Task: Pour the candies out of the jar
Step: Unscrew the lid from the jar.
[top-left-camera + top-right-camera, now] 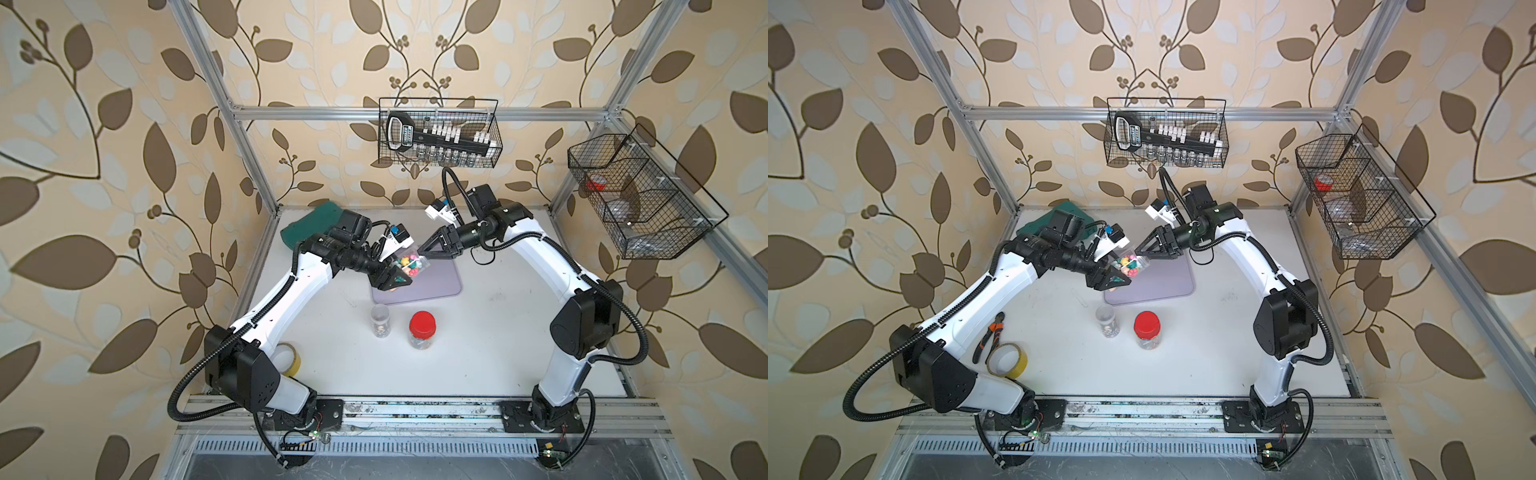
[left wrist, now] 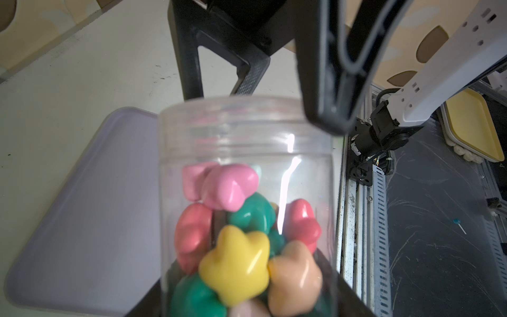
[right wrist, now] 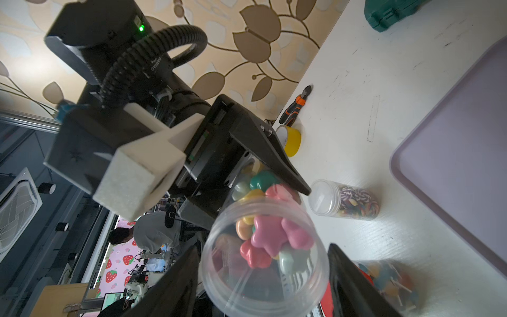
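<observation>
Left gripper (image 1: 400, 275) pinches the jar (image 1: 411, 262) of candies (image 2: 236, 263) above the tray's (image 1: 440, 282) far-left corner; right gripper (image 3: 263, 247), spread wide, straddles the jar's mouth.

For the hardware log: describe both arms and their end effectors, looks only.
The left arm and right arm have white link shells, black joint housings and black ribbed cables looping outside. The left end effector and right end effector are black, with triangular fingers. A white camera mount sits at each wrist; a green light glows on the left arm.
</observation>
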`<state>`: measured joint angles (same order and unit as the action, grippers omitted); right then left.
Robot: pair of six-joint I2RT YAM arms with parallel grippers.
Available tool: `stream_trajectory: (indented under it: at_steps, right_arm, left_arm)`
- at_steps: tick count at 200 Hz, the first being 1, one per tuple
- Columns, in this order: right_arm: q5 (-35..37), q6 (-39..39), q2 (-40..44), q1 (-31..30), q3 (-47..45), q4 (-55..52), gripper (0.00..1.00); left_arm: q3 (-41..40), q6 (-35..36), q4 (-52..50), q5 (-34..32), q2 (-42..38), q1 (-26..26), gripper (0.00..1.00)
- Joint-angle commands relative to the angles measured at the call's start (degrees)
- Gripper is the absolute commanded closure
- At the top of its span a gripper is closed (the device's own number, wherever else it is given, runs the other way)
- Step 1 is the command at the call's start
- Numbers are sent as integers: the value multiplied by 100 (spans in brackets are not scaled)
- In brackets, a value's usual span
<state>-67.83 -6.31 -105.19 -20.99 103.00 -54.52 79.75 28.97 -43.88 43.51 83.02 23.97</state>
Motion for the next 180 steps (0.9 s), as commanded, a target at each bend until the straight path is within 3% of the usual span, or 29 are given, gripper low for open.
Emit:
stream_trajectory:
  at_steps: [1, 180]
  right_arm:
    - [108, 182, 26, -29, 223, -140, 31]
    - [132, 773, 193, -115, 144, -246, 52]
  left_arm:
    - [173, 22, 192, 299, -164, 9, 38]
    - [125, -130, 435, 480, -120, 9, 38]
